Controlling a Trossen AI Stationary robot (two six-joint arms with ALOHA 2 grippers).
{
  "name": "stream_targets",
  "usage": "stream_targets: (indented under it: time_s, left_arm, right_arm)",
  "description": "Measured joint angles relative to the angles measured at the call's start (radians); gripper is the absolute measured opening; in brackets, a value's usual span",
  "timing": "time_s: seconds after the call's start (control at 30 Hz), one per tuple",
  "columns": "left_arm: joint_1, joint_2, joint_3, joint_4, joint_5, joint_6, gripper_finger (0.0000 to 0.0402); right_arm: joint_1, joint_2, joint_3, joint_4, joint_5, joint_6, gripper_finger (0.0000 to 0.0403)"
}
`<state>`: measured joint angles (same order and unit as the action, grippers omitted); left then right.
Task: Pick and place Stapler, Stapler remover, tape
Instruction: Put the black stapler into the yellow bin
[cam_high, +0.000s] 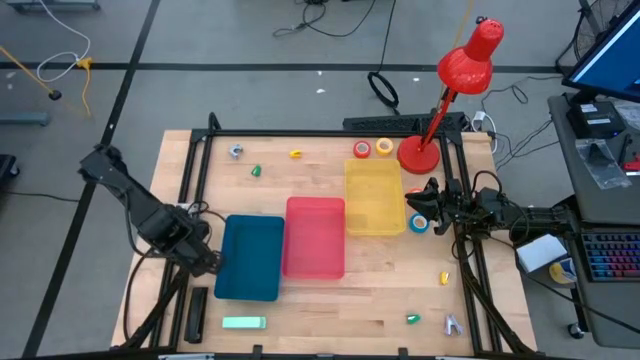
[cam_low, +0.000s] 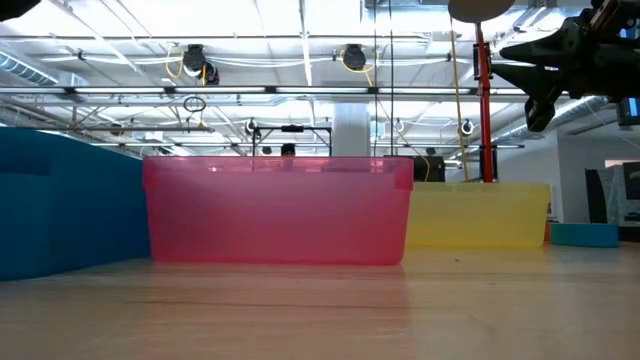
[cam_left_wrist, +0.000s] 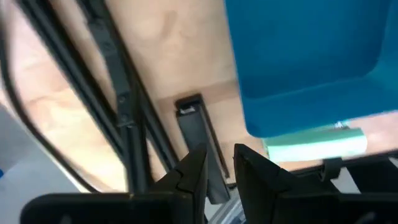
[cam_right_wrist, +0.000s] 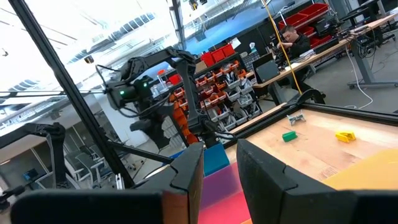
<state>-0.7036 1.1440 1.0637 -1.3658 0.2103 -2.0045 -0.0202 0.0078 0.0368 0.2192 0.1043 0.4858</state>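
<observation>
Two grippers hold nothing: the left gripper (cam_high: 207, 262), fingers nearly together, beside the blue tray (cam_high: 250, 258); the right gripper (cam_high: 428, 197), fingers slightly apart, above the blue tape (cam_high: 418, 223) beside the yellow tray (cam_high: 374, 199).

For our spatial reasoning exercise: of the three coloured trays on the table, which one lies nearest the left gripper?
The blue tray. It sits right beside the left gripper, at the left end of the row; the red tray and yellow tray lie farther right.
</observation>
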Motion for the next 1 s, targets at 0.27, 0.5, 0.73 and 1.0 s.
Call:
stream_targets:
  time_s: [0.27,0.5,0.73,1.0]
  left_arm:
    - [-0.067,0.079,0.0,0.104,0.09,-0.091,0.0081]
    - [-0.141,0.156,0.0,0.16,0.213,-0.169,0.0081]
    - [-0.18,0.225,0.0,0.234,0.202,-0.235,0.0089]
    - [-0.207,0.296,-0.001,0.279,0.213,-0.256,0.0183]
  right_arm:
    - [0.0,0.0,0.0,0.0,0.0,0.0,0.0089]
    - [0.0,0.0,0.0,0.0,0.0,0.0,0.0089]
    - [0.0,0.0,0.0,0.0,0.0,0.0,0.0089]
    - [0.0,0.0,0.0,0.0,0.0,0.0,0.0089]
